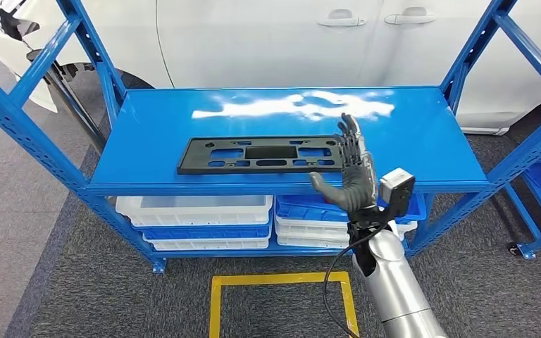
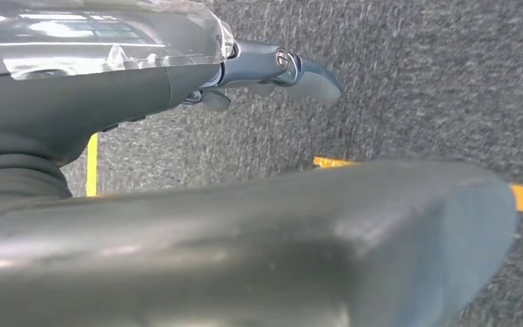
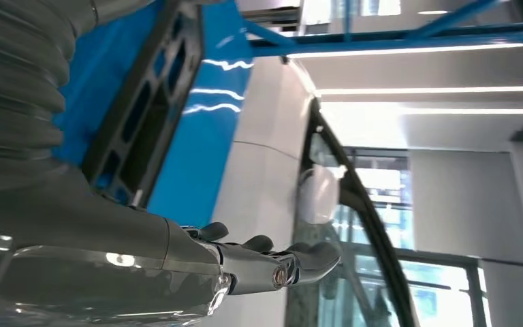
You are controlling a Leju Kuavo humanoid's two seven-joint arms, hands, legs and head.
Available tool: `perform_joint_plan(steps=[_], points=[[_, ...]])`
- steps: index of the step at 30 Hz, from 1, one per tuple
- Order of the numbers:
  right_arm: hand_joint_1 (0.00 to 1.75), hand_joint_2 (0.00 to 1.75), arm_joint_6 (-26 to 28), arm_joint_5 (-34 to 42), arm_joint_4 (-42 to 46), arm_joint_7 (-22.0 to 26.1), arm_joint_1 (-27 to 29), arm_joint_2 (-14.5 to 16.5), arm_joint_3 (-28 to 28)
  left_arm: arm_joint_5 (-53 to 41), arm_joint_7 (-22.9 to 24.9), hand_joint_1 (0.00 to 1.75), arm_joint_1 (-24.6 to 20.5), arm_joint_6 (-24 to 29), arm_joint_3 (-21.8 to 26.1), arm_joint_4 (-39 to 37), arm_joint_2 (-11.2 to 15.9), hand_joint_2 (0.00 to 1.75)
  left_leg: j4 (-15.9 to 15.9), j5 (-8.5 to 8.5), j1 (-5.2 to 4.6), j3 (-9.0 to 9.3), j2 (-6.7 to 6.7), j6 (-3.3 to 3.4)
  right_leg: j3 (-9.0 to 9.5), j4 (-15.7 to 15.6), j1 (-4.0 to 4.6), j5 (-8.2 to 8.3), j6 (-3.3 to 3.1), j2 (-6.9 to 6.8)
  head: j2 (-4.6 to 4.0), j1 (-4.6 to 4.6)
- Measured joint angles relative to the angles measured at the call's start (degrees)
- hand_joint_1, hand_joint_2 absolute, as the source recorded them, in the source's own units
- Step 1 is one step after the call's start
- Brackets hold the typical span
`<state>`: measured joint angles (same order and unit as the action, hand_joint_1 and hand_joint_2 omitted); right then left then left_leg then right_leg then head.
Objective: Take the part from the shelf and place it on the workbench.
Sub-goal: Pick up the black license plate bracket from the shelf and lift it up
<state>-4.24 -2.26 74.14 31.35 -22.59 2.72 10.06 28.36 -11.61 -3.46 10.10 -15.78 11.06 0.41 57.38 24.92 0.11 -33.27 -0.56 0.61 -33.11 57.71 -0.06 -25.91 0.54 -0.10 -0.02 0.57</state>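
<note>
While grey carpet spreads below, blue shelf gleams.

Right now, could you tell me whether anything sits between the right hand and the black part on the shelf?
Nothing visible does. The right hand, fingers spread, hovers at the right end of the black part, which lies alone on the blue shelf.

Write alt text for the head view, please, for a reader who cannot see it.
The robot's right hand, fingers spread, is raised at the right end of a flat black part lying on a blue shelf. White and blue bins sit underneath.
</note>
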Motion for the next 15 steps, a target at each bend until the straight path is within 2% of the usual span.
perform_joint_plan(steps=[2, 4, 5, 6, 8, 9, 10, 13, 15], points=[[0.0, 1.75, 1.57, -1.74, -0.93, -0.54, -0.33, 0.22, 1.34, -0.11, 0.0, 0.0, 0.01, 0.0, -0.04, 0.0, -0.02, 0.0, 0.53, 0.47, 0.08, -0.2, 0.04, -0.42, 0.15, -0.31, -0.08, 0.18, -0.52, -0.04, 0.0, 0.0], [0.0, 1.75, 5.82, -6.83, -3.65, -2.06, -1.07, 0.85, 4.93, -0.33, 0.03, 0.0, 0.05, 0.0, -0.13, 0.0, -0.08, 0.0, 8.58, 4.04, 0.3, -4.06, 0.12, -1.2, 0.42, -0.76, -0.23, 0.4, -1.35, -0.13, 0.0, 0.0], [0.0, 1.75, 8.32, -9.9, -5.26, -2.98, -1.44, 1.21, 6.98, -0.45, 0.07, 0.0, 0.1, 0.0, -0.16, -0.01, -0.11, 0.0, 11.87, 5.07, 0.41, -5.71, 0.17, -1.5, 0.56, -0.9, -0.32, 0.44, -1.66, -0.17, 0.0, 0.0], [0.0, 1.75, 10.37, -12.54, -6.65, -3.8, -1.68, 1.44, 8.67, -0.53, 0.11, 0.0, 0.12, 0.0, -0.19, -0.01, -0.12, 0.0, 13.08, 4.88, 0.52, -6.42, 0.18, -1.62, 0.6, -0.79, -0.27, 0.32, -1.68, -0.16, 0.0, 0.0], [0.0, 1.75, 13.11, -16.08, -8.47, -4.9, -2.24, 1.74, 10.69, -0.69, 0.16, 0.0, 0.08, 0.0, -0.23, -0.01, -0.11, 0.0, 5.72, 1.15, 0.49, -2.95, 0.2, -1.39, 0.69, -0.5, -0.15, 0.01, -1.35, -0.08, 0.0, 0.0], [0.0, 1.75, 14.18, -17.49, -9.21, -5.35, -2.62, 1.86, 11.45, -0.76, 0.18, 0.0, 0.01, 0.0, -0.28, -0.01, -0.1, 0.0, 2.58, 0.12, 0.43, -1.43, 0.18, -1.16, 0.66, -0.37, -0.04, -0.1, -1.1, -0.04, 0.0, 0.0], [0.0, 1.75, 15.33, -19.12, -10.02, -5.84, -2.97, 1.95, 12.3, -0.84, 0.21, 0.0, -0.04, 0.0, -0.37, -0.02, -0.11, 0.0, 0.85, -0.21, 0.36, -0.61, 0.16, -0.93, 0.6, -0.28, 0.07, -0.17, -0.84, 0.0, 0.0, 0.0], [0.0, 1.75, 18.72, -24.08, -12.25, -7.37, -3.49, 2.27, 14.8, -0.95, 0.34, 0.0, 0.0, -0.01, -0.72, -0.02, -0.14, 0.0, 0.17, -0.19, 0.33, -0.42, 0.08, -0.02, 0.51, -0.18, 0.0, -0.32, 0.12, 0.03, 0.0, 0.0], [0.0, 1.75, 20.82, -27.12, -13.67, -8.37, -3.93, 2.46, 16.22, -1.05, 0.4, 0.0, -0.03, -0.05, -0.96, -0.02, -0.15, 0.0, -0.16, -0.42, 0.46, -0.34, 0.12, 0.63, -0.56, 2.25, -0.17, -2.04, 0.78, 0.05, 0.0, 0.0]])
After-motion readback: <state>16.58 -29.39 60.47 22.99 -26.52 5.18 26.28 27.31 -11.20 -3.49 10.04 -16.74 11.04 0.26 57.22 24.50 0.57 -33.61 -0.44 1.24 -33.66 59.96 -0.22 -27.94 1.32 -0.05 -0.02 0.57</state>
